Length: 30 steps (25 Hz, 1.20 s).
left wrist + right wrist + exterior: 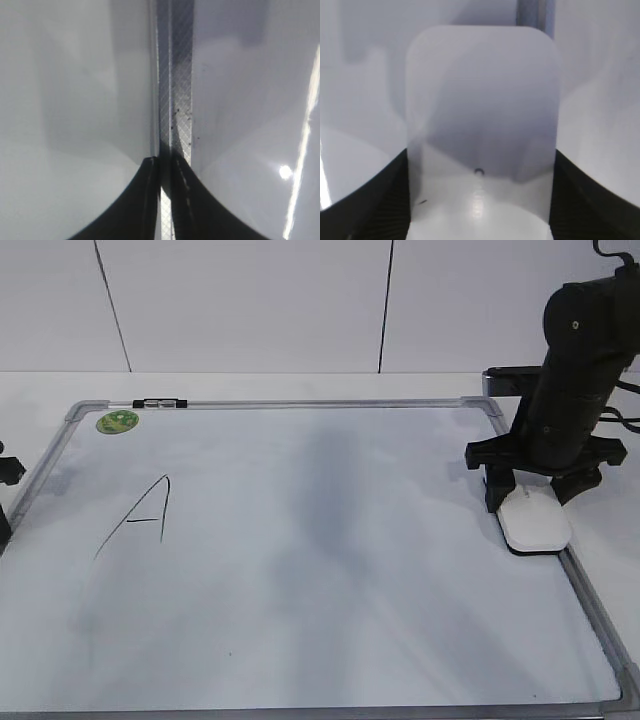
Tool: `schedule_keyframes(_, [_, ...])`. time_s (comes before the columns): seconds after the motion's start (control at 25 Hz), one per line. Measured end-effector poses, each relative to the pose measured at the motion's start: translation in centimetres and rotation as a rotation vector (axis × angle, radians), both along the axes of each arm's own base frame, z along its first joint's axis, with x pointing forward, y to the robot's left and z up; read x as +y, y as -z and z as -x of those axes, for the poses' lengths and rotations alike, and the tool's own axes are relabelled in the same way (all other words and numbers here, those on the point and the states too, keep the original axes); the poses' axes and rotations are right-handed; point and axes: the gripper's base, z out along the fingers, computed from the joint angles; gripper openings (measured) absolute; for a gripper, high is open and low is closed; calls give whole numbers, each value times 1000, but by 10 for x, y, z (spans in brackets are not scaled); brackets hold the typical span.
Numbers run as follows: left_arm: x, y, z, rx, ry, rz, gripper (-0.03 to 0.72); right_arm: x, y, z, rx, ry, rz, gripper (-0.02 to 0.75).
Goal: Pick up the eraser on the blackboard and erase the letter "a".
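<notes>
The eraser (pixel 535 520) lies flat at the right edge of the blackboard (pixel 330 580), white top up. My right gripper (pixel 533 498) stands over it, one finger on each long side. In the right wrist view both fingers of the gripper (pixel 481 157) press against the sides of the eraser (pixel 480 100). My left gripper (pixel 167 162) is shut and empty over the board's grey left frame (pixel 175 75); only a bit of it shows at the left edge of the exterior view (pixel 5 495). No lowercase letter "a" shows anywhere on the board.
A large angular capital "A" (pixel 140 512) is drawn on the board's left part. A faint grey smudge (pixel 325 490) runs down the board's middle. A round green sticker (pixel 117 422) and a small black clip (pixel 160 402) sit at the top left of the frame.
</notes>
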Motion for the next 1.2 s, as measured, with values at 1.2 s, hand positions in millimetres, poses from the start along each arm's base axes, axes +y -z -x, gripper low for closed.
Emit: schedule_keyframes(1.2, [0,-4,-3,2,5,3,155,2,-88,-6,-137,-34,-34,641])
